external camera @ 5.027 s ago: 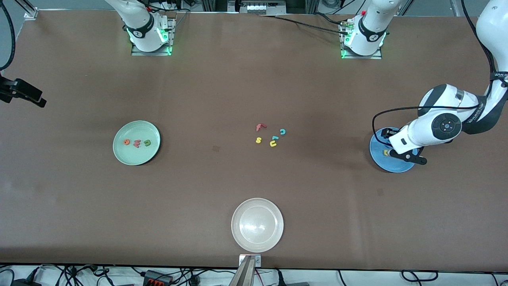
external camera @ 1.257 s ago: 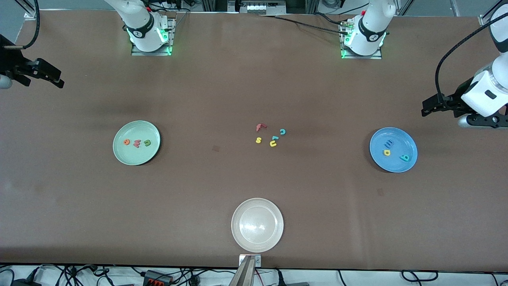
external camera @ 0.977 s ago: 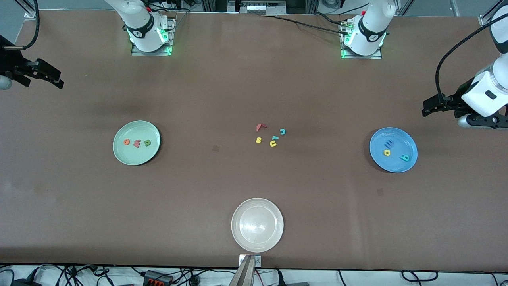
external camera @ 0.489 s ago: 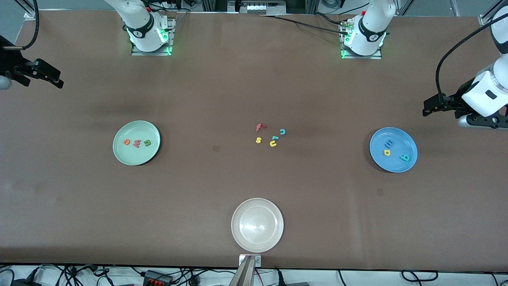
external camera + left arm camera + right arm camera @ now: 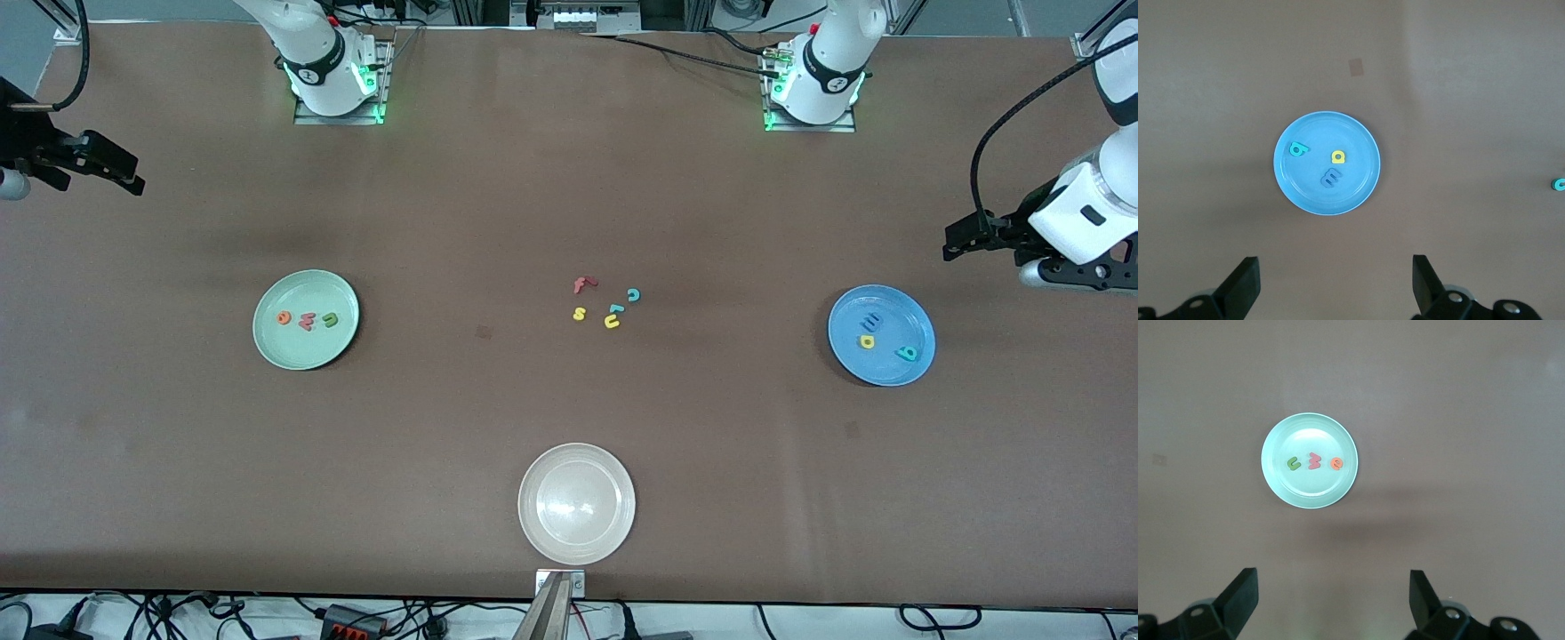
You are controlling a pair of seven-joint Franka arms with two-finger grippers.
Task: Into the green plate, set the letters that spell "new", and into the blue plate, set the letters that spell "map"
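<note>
The green plate (image 5: pixel 306 357) (image 5: pixel 1305 497) holds the orange "e" (image 5: pixel 284 317) (image 5: pixel 1337 463), salmon "w" (image 5: pixel 307 321) (image 5: pixel 1315 461) and green "n" (image 5: pixel 330 319) (image 5: pixel 1294 463) in a row. In the blue plate (image 5: pixel 880 369) (image 5: pixel 1351 173) lie the blue "m" (image 5: pixel 873 321) (image 5: pixel 1331 177), yellow "a" (image 5: pixel 867 340) (image 5: pixel 1337 157) and teal "p" (image 5: pixel 906 353) (image 5: pixel 1297 149). My left gripper (image 5: pixel 956 244) (image 5: pixel 1335 287) hangs open and empty, high over bare table beside the blue plate. My right gripper (image 5: pixel 129 178) (image 5: pixel 1333 603) is open and empty, high over bare table at the right arm's end.
Loose letters lie mid-table: a red "f" (image 5: pixel 582 284), a yellow "s" (image 5: pixel 579 313), a teal "c" (image 5: pixel 633 294), a yellow "u" (image 5: pixel 612 322) and one more teal letter (image 5: pixel 614 309). An empty white plate (image 5: pixel 576 504) sits near the front edge.
Five seconds ago my left gripper was down over the blue plate; it has since risen and pulled away, and the teal "p" now lies in the plate. Over the last second nothing has visibly moved.
</note>
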